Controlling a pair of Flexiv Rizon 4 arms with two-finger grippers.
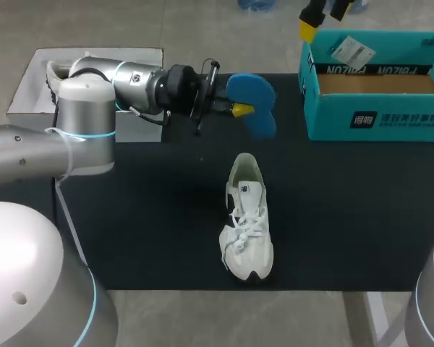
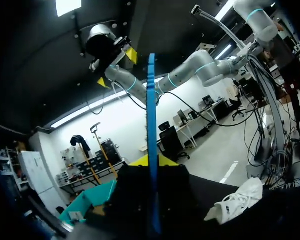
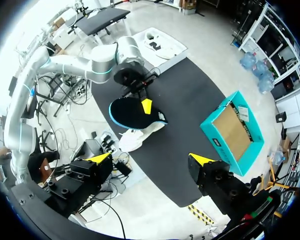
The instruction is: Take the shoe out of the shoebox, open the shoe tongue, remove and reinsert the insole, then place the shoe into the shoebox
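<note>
**Insole held aloft, shoe on the mat**

The left arm comes in from its side and stretches level across the far part of the dark surface (image 1: 145, 231). Its hand (image 1: 239, 110) is pinching the blue insole (image 1: 250, 101), which hangs in the air clear of the mat. In the left wrist view the insole (image 2: 151, 150) is seen edge-on as a thin blue strip rising straight up between the two yellow tips, both fingers pressing on it from either side. From the right wrist view its top face looks black with a blue rim.

The white shoe (image 1: 247, 228) stands on its sole near the middle of the surface, well apart from the insole, with its toe toward the robot and its heel opening toward the far edge. The laces lie loose over the front.

The teal shoebox (image 1: 376, 108) sits open at the far right corner of the surface, its brown bottom showing.

The right hand (image 3: 150, 159) hangs high above the surface near the shoebox, its fingers spread wide and touching nothing. In the head view only part of the right hand (image 1: 322, 16) shows at the far edge.
</note>
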